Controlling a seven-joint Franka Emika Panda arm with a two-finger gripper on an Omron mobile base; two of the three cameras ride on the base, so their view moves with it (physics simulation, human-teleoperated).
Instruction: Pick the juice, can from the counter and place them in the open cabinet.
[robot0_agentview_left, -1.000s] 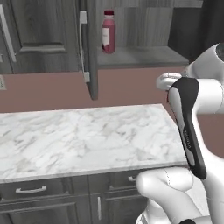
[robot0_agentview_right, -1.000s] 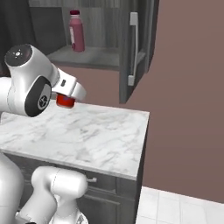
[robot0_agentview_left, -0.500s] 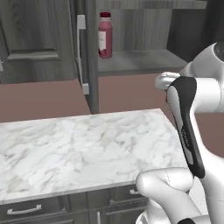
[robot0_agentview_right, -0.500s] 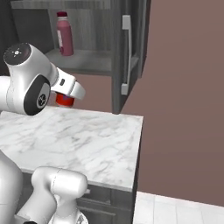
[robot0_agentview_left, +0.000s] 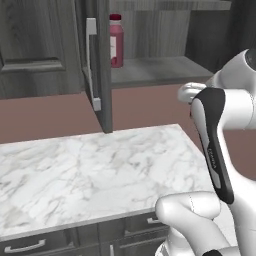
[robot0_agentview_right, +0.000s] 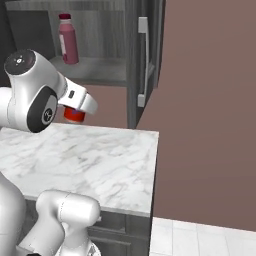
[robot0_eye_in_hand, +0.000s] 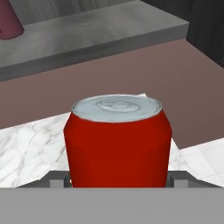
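The can (robot0_eye_in_hand: 117, 140) sits between the gripper's (robot0_eye_in_hand: 118, 177) jaws, red-bodied with a silvery top and a pressed tab shape on the lid. Its side is plain red, with no brand or writing to read. The dark fingers (robot0_eye_in_hand: 56, 179) show at each side of its base, closed against it, so the gripper holds the can upright. In the right base view the can (robot0_agentview_right: 74, 115) hangs under the white hand, lifted clear of the counter (robot0_agentview_right: 100, 165) and near its back edge, below the level of the shelf.

The juice (robot0_agentview_left: 116, 41) stands upright on the cabinet's (robot0_agentview_left: 160, 70) shelf, at the left of the opening, just beside the open door. It is maroon-pink with a dark red cap and a pale label; the label is too small to read. The right base view shows the juice (robot0_agentview_right: 68, 39) toward the back left of the shelf, well apart from the can. In the hand view a corner of the juice (robot0_eye_in_hand: 9, 19) shows at the top left, on the grey shelf.

The door (robot0_agentview_left: 97, 65) stands edge-on, with a silver bar handle (robot0_agentview_left: 92, 62). A brown wall (robot0_agentview_right: 210, 110) runs behind the counter and to its right. The arm's dark link (robot0_agentview_left: 212, 145) bears small pale lettering, too blurred to read.
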